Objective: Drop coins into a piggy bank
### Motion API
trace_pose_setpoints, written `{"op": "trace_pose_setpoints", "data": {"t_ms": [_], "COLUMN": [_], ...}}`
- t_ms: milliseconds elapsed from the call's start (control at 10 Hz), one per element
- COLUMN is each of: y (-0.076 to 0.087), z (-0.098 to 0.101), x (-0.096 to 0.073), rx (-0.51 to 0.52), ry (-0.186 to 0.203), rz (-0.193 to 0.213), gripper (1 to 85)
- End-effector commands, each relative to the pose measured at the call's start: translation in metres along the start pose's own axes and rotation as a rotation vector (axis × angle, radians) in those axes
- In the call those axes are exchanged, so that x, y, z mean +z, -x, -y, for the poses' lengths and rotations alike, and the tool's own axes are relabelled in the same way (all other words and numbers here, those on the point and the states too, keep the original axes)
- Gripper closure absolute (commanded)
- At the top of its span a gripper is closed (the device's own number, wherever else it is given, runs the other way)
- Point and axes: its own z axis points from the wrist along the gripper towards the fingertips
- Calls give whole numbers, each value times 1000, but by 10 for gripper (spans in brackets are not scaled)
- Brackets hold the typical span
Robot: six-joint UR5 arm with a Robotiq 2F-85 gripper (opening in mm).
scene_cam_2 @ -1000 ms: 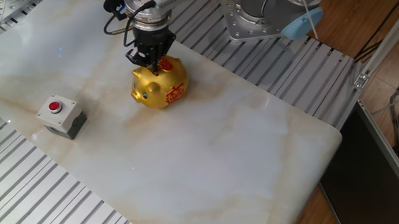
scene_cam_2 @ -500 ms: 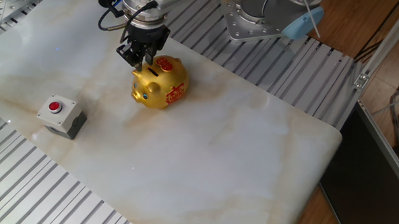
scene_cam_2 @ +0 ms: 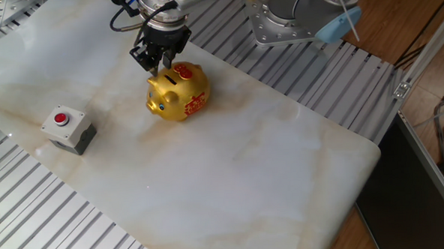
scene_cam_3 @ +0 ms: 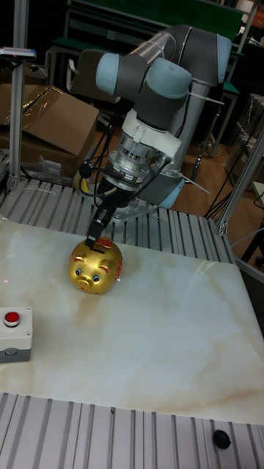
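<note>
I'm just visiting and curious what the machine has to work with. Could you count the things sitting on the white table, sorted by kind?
Gold piggy bank: 1
Grey box with a red button: 1
Coins lying on the table: 0 that I can see
Total: 2 things, with the gripper just above the bank.

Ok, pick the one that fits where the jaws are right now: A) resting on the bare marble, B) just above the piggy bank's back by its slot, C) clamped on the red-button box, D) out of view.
B: the gripper hangs over the piggy bank, far from the grey button box.
</note>
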Motion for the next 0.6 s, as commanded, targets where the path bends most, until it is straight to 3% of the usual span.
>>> {"op": "trace_pose_setpoints", "data": {"t_ms": [0, 200, 300, 400, 500], "y": [11, 26, 23, 32, 49], "z": [-8, -9, -8, -11, -17], "x": [-15, -28, -33, -34, -35], "rx": [190, 379, 500, 638, 806], "ry": [27, 24, 3, 25, 72], "rz": [-19, -14, -46, -32, 17], "gripper": [497, 530, 607, 640, 667]}}
